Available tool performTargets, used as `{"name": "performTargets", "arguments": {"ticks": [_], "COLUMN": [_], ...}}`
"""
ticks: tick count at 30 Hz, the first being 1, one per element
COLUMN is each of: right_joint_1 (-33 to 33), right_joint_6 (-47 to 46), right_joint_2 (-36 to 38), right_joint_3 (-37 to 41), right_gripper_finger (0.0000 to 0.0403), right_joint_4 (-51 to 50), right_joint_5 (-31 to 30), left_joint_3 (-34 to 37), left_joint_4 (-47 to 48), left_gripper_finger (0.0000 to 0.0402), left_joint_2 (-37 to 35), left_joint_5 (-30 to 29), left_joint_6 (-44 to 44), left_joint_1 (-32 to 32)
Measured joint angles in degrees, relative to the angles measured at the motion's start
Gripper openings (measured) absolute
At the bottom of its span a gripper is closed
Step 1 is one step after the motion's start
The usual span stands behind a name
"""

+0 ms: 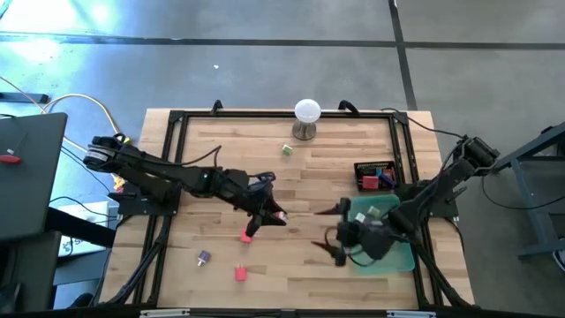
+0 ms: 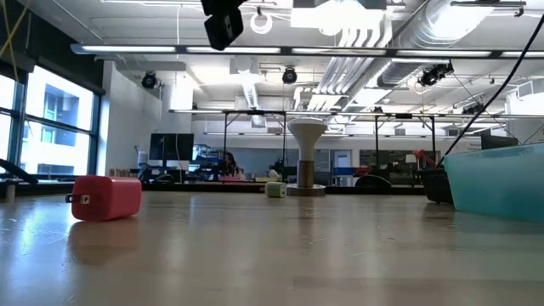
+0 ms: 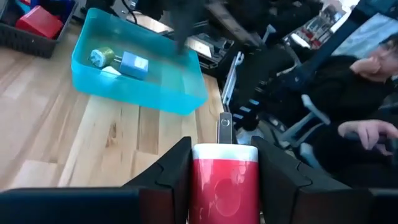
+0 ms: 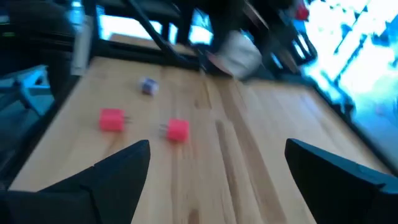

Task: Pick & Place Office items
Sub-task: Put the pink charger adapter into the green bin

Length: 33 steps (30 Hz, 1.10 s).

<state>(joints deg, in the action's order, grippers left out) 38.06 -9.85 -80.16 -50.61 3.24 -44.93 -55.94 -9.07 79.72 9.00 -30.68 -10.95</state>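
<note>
A red block with a white end and a metal prong [image 3: 222, 180] sits in my left gripper [image 1: 275, 215], which is shut on it above the middle of the table. Two more red items [image 1: 247, 236] [image 1: 240, 274] and a purple one [image 1: 204, 257] lie flat on the wood near the front left. A pale green item [image 1: 287, 150] rests near the white ball. My right gripper [image 1: 333, 234] hangs open at the left rim of the teal tray [image 1: 402, 258], with nothing between its fingers [image 4: 124, 168]. The tray holds two small items [image 3: 118, 61]. My left gripper pinches the red block by its two opposite sides [image 3: 194, 186] between its two fingers. The fingers reach nearly level toward the table's right side. The block's white end and prong [image 3: 224, 127] stick out past the fingertips, and the block is lifted clear of the table.
A white ball on a metal stand [image 1: 306, 115] stands at the far edge. A black basket [image 1: 375, 174] with red and blue pieces sits behind the tray. A black frame [image 1: 177, 159] borders the wooden top. A person sits beyond the table's right side [image 3: 367, 87].
</note>
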Motion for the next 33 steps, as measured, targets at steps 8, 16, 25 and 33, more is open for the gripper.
{"name": "performTargets", "arguments": {"ticks": [8,16,25,33], "right_joint_1": [1.60,-2.73,-5.73,-7.55], "right_joint_6": [15.79,24.39,28.35,27.93], "right_joint_2": [-1.77,-5.89,-6.62,-6.62], "right_joint_3": [-0.02,0.02,-0.02,-0.03], "right_gripper_finger": [0.0362,0.0362,0.0362,0.0362], "right_joint_4": [6.86,13.07,14.99,13.26], "right_joint_5": [-6.81,-2.62,8.21,11.33], "left_joint_3": [-0.11,-0.59,-2.19,-6.32], "left_joint_4": [-5.51,-11.82,-18.14,-18.44], "left_gripper_finger": [0.0126,0.0126,0.0126,0.0126], "left_joint_2": [2.60,9.11,14.21,18.54], "left_joint_5": [0.96,5.91,11.11,15.05], "left_joint_6": [-5.85,-9.70,-9.74,-10.09], "left_joint_1": [-0.99,-1.03,1.85,3.68]}}
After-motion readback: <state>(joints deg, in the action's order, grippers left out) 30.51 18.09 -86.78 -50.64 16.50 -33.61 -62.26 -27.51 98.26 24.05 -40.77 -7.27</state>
